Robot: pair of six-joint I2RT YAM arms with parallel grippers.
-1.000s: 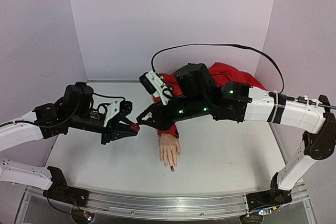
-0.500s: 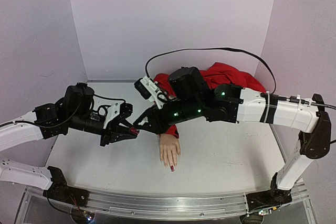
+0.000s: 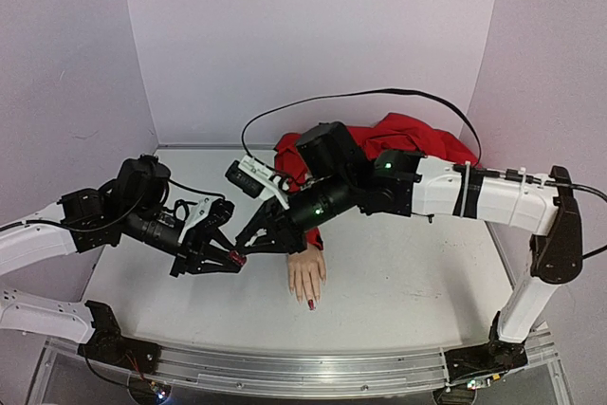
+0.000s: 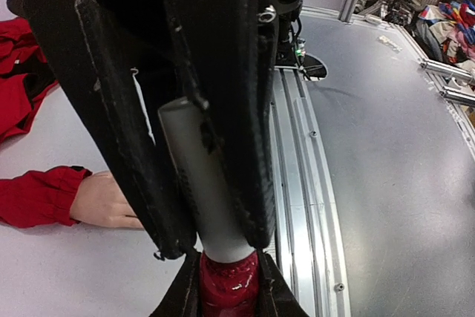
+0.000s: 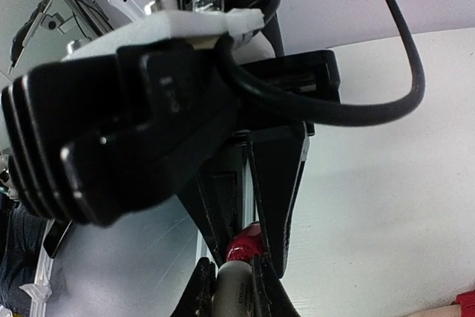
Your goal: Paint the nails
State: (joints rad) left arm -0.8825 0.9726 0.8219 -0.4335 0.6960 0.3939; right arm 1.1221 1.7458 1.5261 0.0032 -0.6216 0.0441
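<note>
Left arm reaches in from the left, forearm low and level. The left gripper [image 3: 224,257] is clamped tight on the small dark-red polish bottle [image 4: 226,287]. In its wrist view, a smooth pale cylinder sits pinched between the black fingers [image 4: 126,124], with red glass at the tip. Right arm stretches across from the right and angles down. The right gripper [image 3: 250,244] meets the left one nose to nose, its fingertips closed on the smooth pale cap [image 5: 234,291] next to the red glass.

Versus a second ago: right arm extended further left and lower. The meeting point of both grippers has dropped toward the near edge. Both grips unchanged.

The pale mannequin hand [image 3: 306,274] lies flat on the white table [image 3: 417,282], fingers toward the near edge, just right of the grippers. It hasn't moved. For the nails [image 3: 310,304], one fingertip shows dark red and the others are too small to tell. The right wrist overhangs the red sleeve [image 3: 305,237], hiding most of it. Bunched red fabric [image 3: 417,135] lies behind, and a black cable [image 3: 379,94] arcs above. Lilac walls [image 3: 313,35] on three sides.
</note>
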